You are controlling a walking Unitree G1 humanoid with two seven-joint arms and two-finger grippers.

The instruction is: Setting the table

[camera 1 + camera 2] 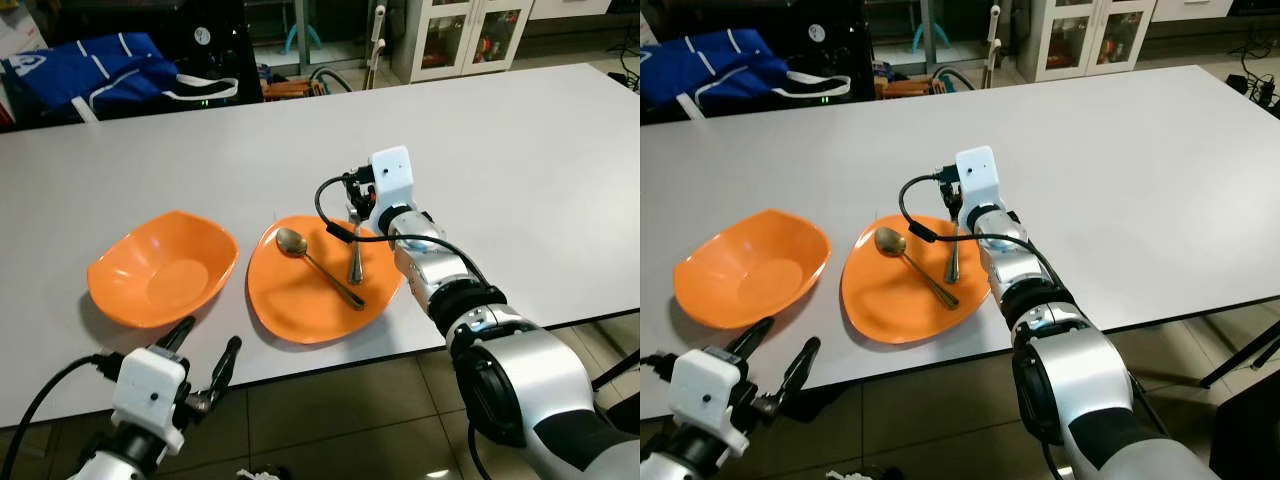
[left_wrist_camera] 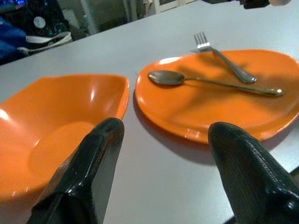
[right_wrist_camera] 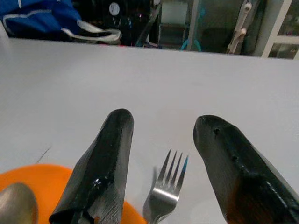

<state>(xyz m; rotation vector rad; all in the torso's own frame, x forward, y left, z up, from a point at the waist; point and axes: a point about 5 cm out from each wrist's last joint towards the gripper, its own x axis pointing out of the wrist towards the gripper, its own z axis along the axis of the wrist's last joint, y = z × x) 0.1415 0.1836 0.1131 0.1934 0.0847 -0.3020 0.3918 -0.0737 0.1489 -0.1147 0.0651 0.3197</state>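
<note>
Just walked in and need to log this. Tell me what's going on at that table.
The robot is setting a white table. Its right tool hovers open over the tines of a fork, whose handle lies on an orange plate beside a brass-coloured spoon. The fork is not gripped. The left tool waits open at the table's near edge, by an empty orange bowl that sits to the left of the plate.
</note>
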